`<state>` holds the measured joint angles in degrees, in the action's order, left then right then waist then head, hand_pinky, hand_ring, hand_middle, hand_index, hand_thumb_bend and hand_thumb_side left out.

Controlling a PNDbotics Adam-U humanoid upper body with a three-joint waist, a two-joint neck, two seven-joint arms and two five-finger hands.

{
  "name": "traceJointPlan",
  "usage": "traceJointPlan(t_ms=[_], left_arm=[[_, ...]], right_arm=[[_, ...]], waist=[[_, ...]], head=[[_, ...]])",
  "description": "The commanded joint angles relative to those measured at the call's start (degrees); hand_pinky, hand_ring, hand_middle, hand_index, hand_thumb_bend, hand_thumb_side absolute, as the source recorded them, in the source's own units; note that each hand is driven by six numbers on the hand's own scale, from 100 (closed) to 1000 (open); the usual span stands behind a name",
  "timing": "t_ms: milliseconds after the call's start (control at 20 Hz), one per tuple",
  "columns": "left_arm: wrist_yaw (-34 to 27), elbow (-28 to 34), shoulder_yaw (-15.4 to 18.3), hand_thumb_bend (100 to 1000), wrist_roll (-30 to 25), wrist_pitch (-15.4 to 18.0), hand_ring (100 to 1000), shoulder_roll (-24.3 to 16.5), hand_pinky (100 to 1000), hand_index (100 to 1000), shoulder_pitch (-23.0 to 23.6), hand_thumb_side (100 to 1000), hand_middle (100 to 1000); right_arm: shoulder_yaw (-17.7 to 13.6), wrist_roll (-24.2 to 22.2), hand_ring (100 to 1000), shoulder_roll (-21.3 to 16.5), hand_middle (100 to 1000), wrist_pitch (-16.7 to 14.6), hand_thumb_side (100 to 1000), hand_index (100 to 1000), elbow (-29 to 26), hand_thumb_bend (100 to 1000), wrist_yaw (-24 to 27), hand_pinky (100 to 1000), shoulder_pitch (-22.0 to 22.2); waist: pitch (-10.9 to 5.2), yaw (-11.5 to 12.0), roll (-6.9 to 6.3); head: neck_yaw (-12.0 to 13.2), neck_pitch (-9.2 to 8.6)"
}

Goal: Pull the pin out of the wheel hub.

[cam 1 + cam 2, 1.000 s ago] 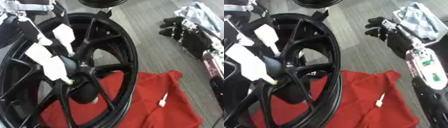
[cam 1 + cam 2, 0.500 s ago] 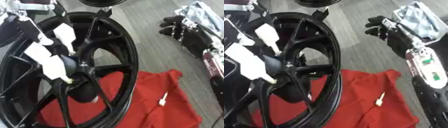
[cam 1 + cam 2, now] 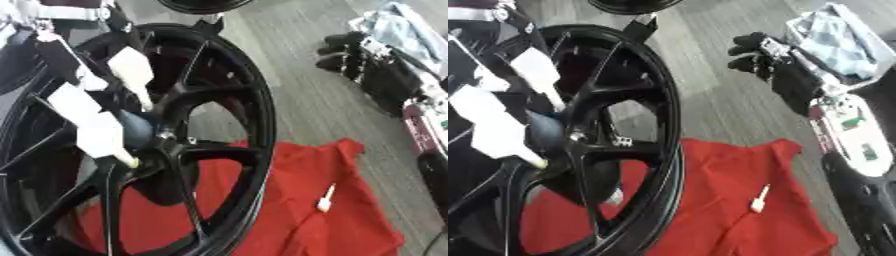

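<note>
Black wheel (image 3: 249, 125) stands upright on the red cloth (image 3: 297, 220). My left hand (image 3: 87, 117) lies against the spokes near the centre, fingers straight and released, probably to steady the rim. A white pin (image 3: 325, 197) lies loose on the cloth, apart from the wheel. Right hand (image 3: 763, 55) hangs far right; grasp: cannot tell. Versus one second ago: nothing has moved, pin unmoved.

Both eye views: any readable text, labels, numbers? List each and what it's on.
None can be read.
Right arm: green and red marks on its white panel, too blurred to read.
Wheel: no lettering shows.
Red cloth and the white pin on it: no marks.
</note>
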<state>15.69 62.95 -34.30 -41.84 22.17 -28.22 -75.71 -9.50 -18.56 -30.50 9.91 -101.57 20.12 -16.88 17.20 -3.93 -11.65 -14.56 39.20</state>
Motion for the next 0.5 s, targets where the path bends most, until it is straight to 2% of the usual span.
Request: traceJointPlan(t_ms=[50, 500], left_arm=[[-0.33, 1.05, 1.47, 237, -10.13, 9.76, 592, -2.2, 759, 264, -1.15, 100, 382], [-0.58, 2.41, 3.83, 274, -10.13, 8.66, 582, -3.92, 753, 217, -0.97, 100, 354]], right_arm=[[-0.32, 0.15, 763, -1.4, 744, -0.09, 746, 823, -0.55, 100, -0.27, 933, -0.43], [-0.4, 0.25, 763, -1.46, 744, -0.13, 746, 823, -0.58, 100, -0.3, 933, -0.32]], waist=[[-1.03, 0.11, 0.59], [-0.99, 0.17, 0.59]], head=[[-0.16, 0.0], [-0.24, 0.04]])
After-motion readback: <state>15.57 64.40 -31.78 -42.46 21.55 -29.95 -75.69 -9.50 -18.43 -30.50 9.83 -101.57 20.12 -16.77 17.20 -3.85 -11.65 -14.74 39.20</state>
